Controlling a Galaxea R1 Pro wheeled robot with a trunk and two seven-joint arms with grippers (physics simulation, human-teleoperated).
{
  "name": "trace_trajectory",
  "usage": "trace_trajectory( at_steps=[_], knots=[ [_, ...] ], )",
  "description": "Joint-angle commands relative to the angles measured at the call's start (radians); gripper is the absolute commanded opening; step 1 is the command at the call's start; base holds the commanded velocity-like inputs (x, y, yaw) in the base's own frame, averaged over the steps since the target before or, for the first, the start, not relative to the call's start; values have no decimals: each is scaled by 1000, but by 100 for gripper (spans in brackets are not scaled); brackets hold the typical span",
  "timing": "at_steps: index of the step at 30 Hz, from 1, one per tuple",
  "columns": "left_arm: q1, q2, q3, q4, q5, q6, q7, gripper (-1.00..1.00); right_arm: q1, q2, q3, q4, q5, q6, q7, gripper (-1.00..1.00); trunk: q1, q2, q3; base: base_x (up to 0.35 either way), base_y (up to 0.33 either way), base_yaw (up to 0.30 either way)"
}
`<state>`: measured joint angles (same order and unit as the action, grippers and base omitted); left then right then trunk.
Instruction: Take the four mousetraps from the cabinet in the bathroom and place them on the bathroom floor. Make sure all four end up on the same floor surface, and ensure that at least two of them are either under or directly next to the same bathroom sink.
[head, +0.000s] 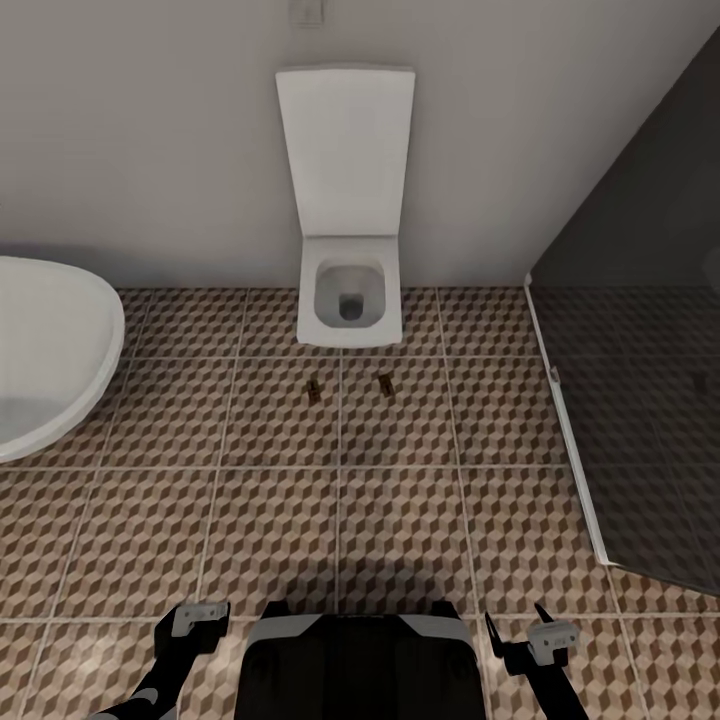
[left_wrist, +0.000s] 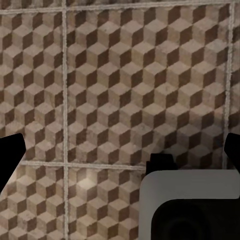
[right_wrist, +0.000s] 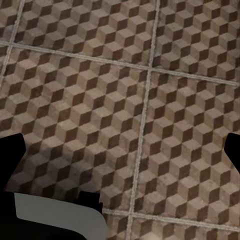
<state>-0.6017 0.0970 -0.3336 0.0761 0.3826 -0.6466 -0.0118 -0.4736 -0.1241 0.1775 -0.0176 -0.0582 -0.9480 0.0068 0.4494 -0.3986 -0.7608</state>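
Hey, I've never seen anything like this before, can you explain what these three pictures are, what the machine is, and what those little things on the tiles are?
These are simulator renders from a wheeled robot with two arms. The large picture comes from a camera on its head, looking down: its dark body sits at the bottom edge, with the left gripper and right gripper at either side. Ahead stands a white toilet, with a bathtub at the left and a dark glass shower screen at the right. On the bathroom floor in front of the toilet lie two small mousetraps. The other two pictures come from cameras near each gripper, looking down at the cube-patterned tiles. Both grippers are open and hold nothing.
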Motion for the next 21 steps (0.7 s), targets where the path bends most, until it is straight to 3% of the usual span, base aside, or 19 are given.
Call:
trace_trajectory(
  at_steps=[1, 21],
  knots=[
    [-1, -1, -8, 4, 7, -5, -1, 100, 0, 0, 7, 1, -6, -3, 1, 100, 1, -1, 1, 0, 0, 0],
    [-1, -2, -8, 4, 7, -5, -1, 100, 0, 0, 7, 1, -6, -3, -1, 100, 1, -1, 14, 0, 0, 0]
  ],
)
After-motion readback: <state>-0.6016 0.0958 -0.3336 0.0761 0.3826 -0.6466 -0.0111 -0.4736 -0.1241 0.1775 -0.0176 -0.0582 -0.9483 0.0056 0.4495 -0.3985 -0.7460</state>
